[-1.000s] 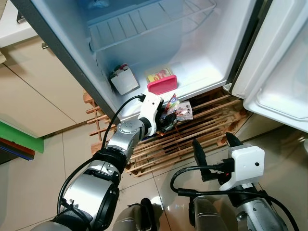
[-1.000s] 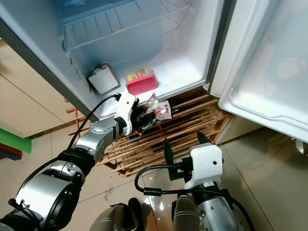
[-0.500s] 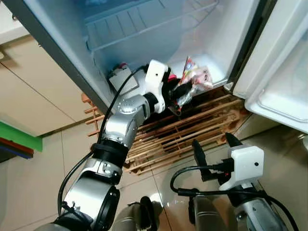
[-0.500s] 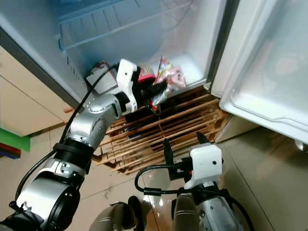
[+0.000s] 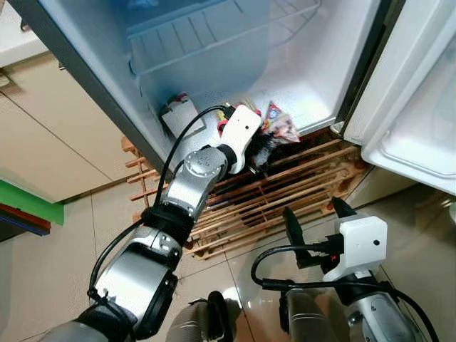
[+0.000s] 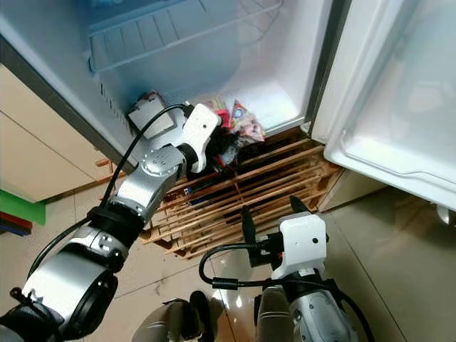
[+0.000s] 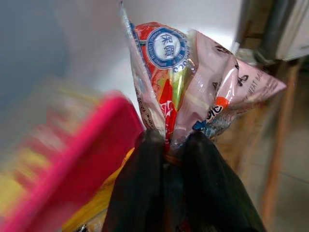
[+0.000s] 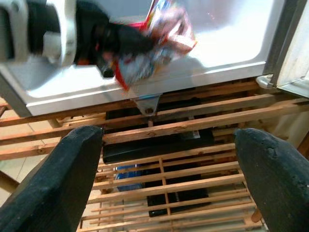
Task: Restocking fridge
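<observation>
Open fridge (image 5: 306,107) floor, left claw (image 5: 262,148) outstretched gripping snack packet (image 7: 193,92), right claw (image 5: 313,214) spread, low.

We see a home kitchen — open fridge (image 5: 299,85) at top, beige cabinets (image 5: 50,135) at left, tiled floor (image 5: 64,256) below.

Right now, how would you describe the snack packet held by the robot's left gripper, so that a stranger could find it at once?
Look at the open white fridge that stands on a wooden slatted pallet. At the front of its bottom floor, the left gripper is shut on a crinkly, clear plastic snack packet with red, pink and blue print. Its neighbour, a flat pink-lidded box, is rigid and lies on the floor.
</observation>
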{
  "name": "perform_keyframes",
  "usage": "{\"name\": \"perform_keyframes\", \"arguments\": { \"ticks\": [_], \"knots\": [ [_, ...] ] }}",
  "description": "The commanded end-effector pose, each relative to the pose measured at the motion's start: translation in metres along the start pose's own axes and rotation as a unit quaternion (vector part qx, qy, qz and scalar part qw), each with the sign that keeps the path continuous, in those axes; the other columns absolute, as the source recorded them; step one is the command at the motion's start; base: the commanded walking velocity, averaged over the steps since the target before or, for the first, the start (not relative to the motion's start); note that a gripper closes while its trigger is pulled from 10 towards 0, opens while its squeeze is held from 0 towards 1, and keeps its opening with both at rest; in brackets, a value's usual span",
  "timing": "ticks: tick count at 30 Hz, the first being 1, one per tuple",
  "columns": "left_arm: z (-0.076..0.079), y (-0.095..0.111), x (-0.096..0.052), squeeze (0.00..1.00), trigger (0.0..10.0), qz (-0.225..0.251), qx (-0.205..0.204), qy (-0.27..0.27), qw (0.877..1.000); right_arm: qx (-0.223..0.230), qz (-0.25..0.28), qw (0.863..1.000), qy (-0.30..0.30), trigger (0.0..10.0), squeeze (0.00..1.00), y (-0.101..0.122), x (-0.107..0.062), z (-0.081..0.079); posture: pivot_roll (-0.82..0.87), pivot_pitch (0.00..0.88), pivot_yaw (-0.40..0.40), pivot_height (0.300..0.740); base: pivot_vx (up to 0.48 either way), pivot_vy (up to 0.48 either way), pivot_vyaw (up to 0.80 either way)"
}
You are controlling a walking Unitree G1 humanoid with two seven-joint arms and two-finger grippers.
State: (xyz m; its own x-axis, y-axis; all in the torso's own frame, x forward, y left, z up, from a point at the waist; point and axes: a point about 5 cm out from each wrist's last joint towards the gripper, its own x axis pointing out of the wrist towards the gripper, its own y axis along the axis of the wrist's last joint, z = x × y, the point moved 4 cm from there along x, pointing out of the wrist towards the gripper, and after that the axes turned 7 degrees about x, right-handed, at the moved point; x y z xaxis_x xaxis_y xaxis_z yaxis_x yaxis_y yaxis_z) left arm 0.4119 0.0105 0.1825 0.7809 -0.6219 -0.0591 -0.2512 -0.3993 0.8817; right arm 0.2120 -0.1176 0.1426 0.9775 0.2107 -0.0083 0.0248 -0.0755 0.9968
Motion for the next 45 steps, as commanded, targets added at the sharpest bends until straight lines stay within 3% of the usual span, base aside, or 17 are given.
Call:
{"name": "perform_keyframes", "arguments": {
  "ticks": [1, 9, 11, 12, 13, 17, 19, 20, 25, 26, 28, 29, 33, 35, 41, 42, 45],
  "knots": [
    [-0.007, 0.013, 0.002, 0.0, 0.0, 0.024, 0.04, 0.011, 0.999, 0.003, -0.003, 1.0, 0.003, 10.0, 0.0, -0.002, -0.003, -0.005, -0.29, 0.252, 0.186, 0.74, 0.0, 0.0, 0.0],
    [-0.028, 0.052, 0.002, 0.0, 0.0, 0.09, 0.189, 0.046, 0.977, 0.003, -0.006, 1.0, -0.002, 10.0, 0.0, -0.003, -0.005, -0.003, -0.29, 0.26, 0.187, 0.74, 0.0, 0.0, 0.0],
    [-0.025, 0.05, 0.003, 0.0, 0.0, 0.085, 0.272, 0.041, 0.958, 0.004, -0.007, 1.0, 0.0, 10.0, 0.0, -0.003, -0.005, -0.004, -0.28, 0.265, 0.181, 0.74, 0.0, 0.0, 0.0],
    [-0.025, 0.05, 0.003, 0.0, 0.0, 0.085, 0.272, 0.041, 0.958, 0.004, -0.007, 1.0, 0.0, 10.0, 0.0, -0.003, -0.005, -0.004, -0.28, 0.265, 0.181, 0.74, 0.0, 0.0, 0.0],
    [-0.018, 0.04, 0.004, 0.0, 0.0, 0.071, 0.324, 0.022, 0.943, 0.004, -0.007, 1.0, 0.001, 10.0, 0.0, -0.003, -0.004, -0.004, -0.28, 0.267, 0.181, 0.74, 0.0, 0.0, 0.0],
    [-0.011, 0.022, 0.004, 0.0, 0.0, 0.041, 0.368, 0.002, 0.929, 0.005, -0.008, 1.0, 0.002, 10.0, 0.0, -0.004, -0.004, -0.005, -0.28, 0.267, 0.181, 0.74, 0.0, 0.0, 0.0],
    [-0.011, 0.015, 0.004, 0.0, 0.0, 0.026, 0.367, 0.003, 0.93, 0.005, -0.008, 1.0, 0.003, 10.0, 0.0, -0.004, -0.004, -0.005, -0.28, 0.268, 0.182, 0.74, 0.0, 0.0, 0.0],
    [-0.012, 0.008, 0.005, 0.0, 10.0, 0.01, 0.365, 0.01, 0.931, 0.005, -0.008, 1.0, 0.003, 10.0, 0.0, -0.004, -0.004, -0.006, -0.28, 0.268, 0.181, 0.74, 0.0, 0.0, 0.0],
    [-0.021, -0.001, 0.005, 0.0, 10.0, -0.022, 0.321, 0.051, 0.945, 0.004, -0.007, 1.0, 0.004, 10.0, 0.0, -0.003, -0.004, -0.006, -0.28, 0.271, 0.179, 0.74, 0.0, 0.0, 0.0],
    [-0.023, -0.003, 0.005, 0.65, 10.0, -0.03, 0.319, 0.062, 0.945, 0.004, -0.007, 1.0, 0.005, 10.0, 0.0, -0.003, -0.005, -0.006, -0.29, 0.272, 0.177, 0.74, 0.0, 0.0, 0.0],
    [-0.025, -0.004, 0.005, 0.65, 10.0, -0.036, 0.319, 0.068, 0.944, 0.004, -0.007, 1.0, 0.005, 10.0, 0.0, -0.003, -0.005, -0.006, -0.29, 0.272, 0.177, 0.74, 0.0, 0.0, 0.0],
    [-0.026, -0.006, 0.005, 1.0, 10.0, -0.044, 0.331, 0.076, 0.939, 0.004, -0.008, 1.0, 0.005, 10.0, 0.0, -0.003, -0.005, -0.006, -0.29, 0.274, 0.176, 0.74, 0.0, 0.0, 0.0],
    [-0.031, -0.006, 0.004, 1.0, 10.0, -0.051, 0.351, 0.093, 0.93, 0.004, -0.008, 1.0, 0.007, 10.0, 0.0, -0.003, -0.005, -0.007, -0.29, 0.276, 0.171, 0.74, 0.0, 0.0, 0.0],
    [-0.038, -0.005, 0.003, 1.0, 10.0, -0.055, 0.386, 0.107, 0.914, 0.003, -0.008, 1.0, 0.008, 10.0, 0.0, -0.003, -0.006, -0.007, -0.29, 0.278, 0.171, 0.74, 0.0, 0.0, 0.0],
    [-0.047, -0.002, 0.002, 1.0, 10.0, -0.066, 0.395, 0.119, 0.909, 0.004, -0.009, 1.0, 0.006, 10.0, 0.0, -0.003, -0.007, -0.008, -0.3, 0.28, 0.175, 0.74, 0.0, 0.0, 0.0],
    [-0.052, -0.003, 0.002, 1.0, 10.0, -0.076, 0.34, 0.135, 0.927, 0.004, -0.01, 1.0, 0.005, 10.0, 0.0, -0.003, -0.007, -0.008, -0.3, 0.281, 0.176, 0.74, 0.0, 0.0, 0.0],
    [-0.061, -0.007, 0.0, 1.0, 10.0, -0.096, 0.204, 0.173, 0.959, 0.004, -0.011, 1.0, 0.005, 10.0, 0.0, -0.003, -0.008, -0.008, -0.3, 0.282, 0.176, 0.74, 0.0, 0.0, 0.0]
  ]
}}
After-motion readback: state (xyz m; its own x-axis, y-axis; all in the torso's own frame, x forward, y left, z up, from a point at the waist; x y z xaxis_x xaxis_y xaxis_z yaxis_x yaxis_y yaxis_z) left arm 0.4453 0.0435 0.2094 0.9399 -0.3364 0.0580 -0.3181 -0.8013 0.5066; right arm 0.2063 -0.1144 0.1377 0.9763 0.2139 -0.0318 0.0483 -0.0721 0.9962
